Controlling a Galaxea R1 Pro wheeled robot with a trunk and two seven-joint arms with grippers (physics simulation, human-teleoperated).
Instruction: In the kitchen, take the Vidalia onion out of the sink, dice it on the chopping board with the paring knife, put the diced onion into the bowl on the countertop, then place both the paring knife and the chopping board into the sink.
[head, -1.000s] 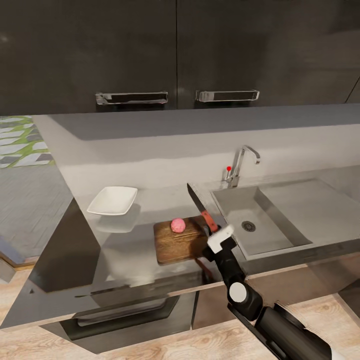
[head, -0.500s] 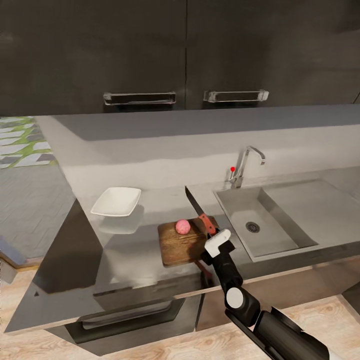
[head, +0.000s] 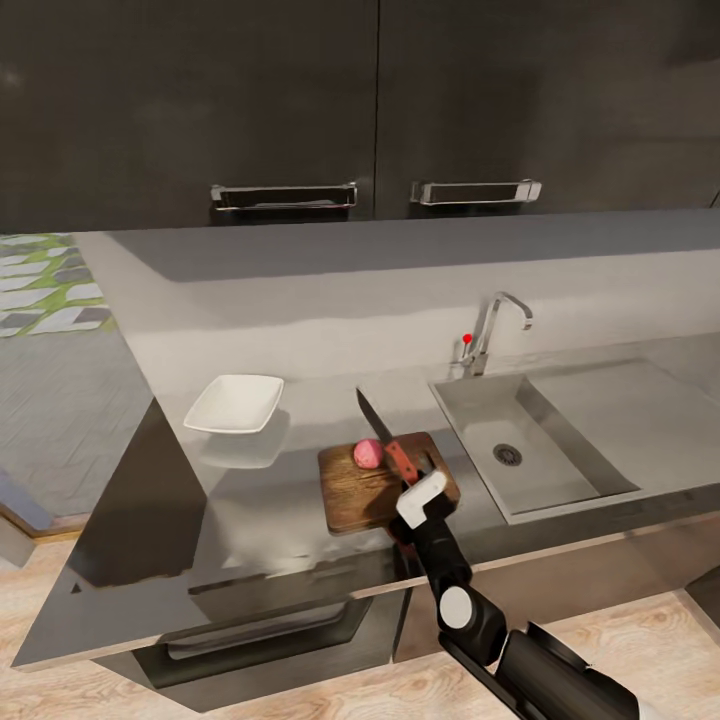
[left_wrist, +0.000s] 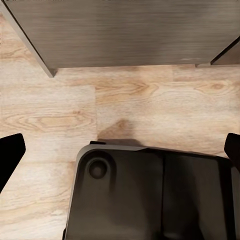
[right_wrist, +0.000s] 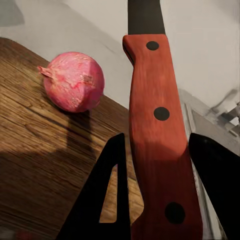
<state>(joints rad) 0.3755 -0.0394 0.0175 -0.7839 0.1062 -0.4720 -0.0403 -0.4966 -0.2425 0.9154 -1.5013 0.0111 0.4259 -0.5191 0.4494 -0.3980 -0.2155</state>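
The pinkish-red Vidalia onion (head: 367, 453) (right_wrist: 74, 81) rests whole on the dark wooden chopping board (head: 350, 490) (right_wrist: 35, 150) on the grey countertop (head: 300, 410). My right gripper (head: 412, 483) (right_wrist: 162, 190) is shut on the paring knife (head: 385, 442) by its red-orange handle (right_wrist: 160, 135). The dark blade points up and away, just right of the onion. The white bowl (head: 235, 403) sits on the countertop to the left of the board. To the right lies the steel sink (head: 520, 450) with its chrome tap (head: 495, 325). My left gripper's dark fingertips (left_wrist: 10, 152) stand wide apart over the wooden floor.
Dark wall cabinets with two metal handles (head: 285, 193) hang above the counter. An oven front (head: 250, 625) sits below the counter edge. The robot's dark base (left_wrist: 150, 195) lies under my left gripper on the plank floor.
My right gripper has carried the knife leftward, and the blade is now close beside the onion. The head camera has also shifted slightly.
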